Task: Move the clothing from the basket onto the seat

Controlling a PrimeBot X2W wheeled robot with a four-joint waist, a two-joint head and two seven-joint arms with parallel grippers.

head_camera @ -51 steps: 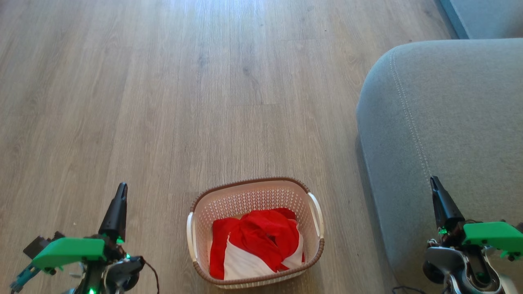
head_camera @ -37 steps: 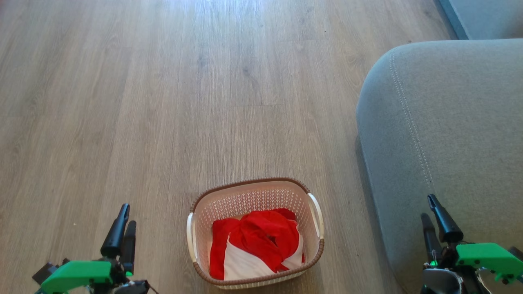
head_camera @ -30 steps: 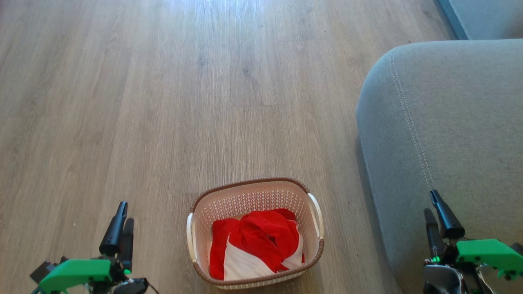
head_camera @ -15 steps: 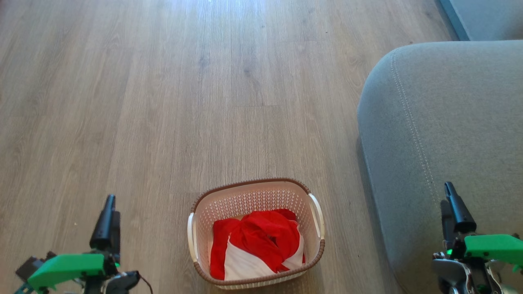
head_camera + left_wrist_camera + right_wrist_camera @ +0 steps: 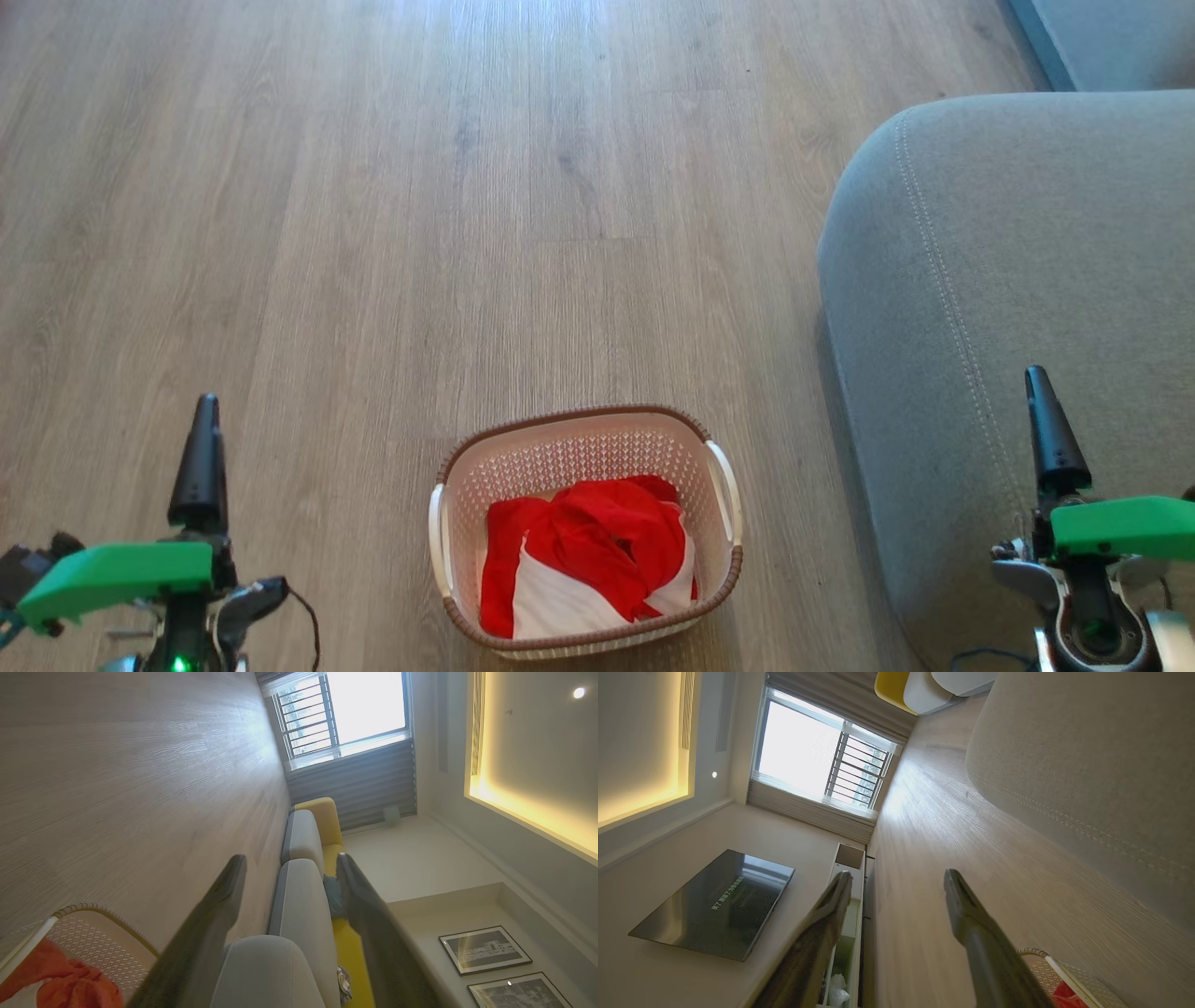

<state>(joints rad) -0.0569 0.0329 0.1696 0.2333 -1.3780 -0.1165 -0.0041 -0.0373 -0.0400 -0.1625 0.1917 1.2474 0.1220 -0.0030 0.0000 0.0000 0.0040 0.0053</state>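
Looking down at a wood-plank floor [image 5: 373, 233], with the grey seat [image 5: 1027, 261] taking up the right side, its rounded corner and double-stitched seam in plain sight. The cream basket [image 5: 579, 413] sits on the floor near the seat's left edge with a strip of floor between them, roughly midway between my two arms. The clothing [image 5: 597, 551] is all bunched up inside the basket, red with a white panel on the near side. My left pincer [image 5: 290, 858] is spread wide and holding nothing, hovering over the floor left of the basket. The right pincer [image 5: 899, 873] is the same deal, fingers apart and empty, up over the near part of the seat.
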